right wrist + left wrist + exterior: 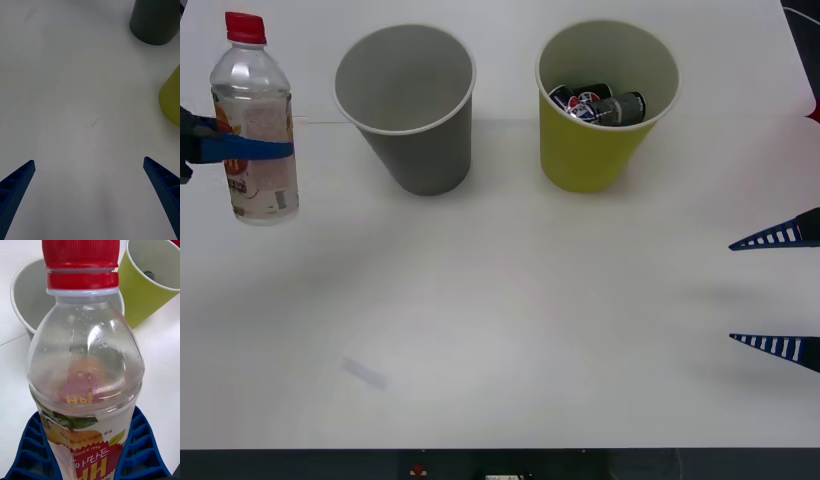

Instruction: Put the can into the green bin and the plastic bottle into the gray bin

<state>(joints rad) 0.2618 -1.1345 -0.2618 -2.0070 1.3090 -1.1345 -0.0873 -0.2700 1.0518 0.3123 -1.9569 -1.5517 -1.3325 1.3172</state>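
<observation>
Left pincer [235,150] pinching the plastic bottle [253,125] at its label, upright and lifted off the bench [510,330] at nine o'clock, likely to clear the gray bin [407,105] rim beside it. Can [600,105] already inside the green bin [600,110]. Right pincer [778,292] spread wide, idle at three o'clock.
</observation>
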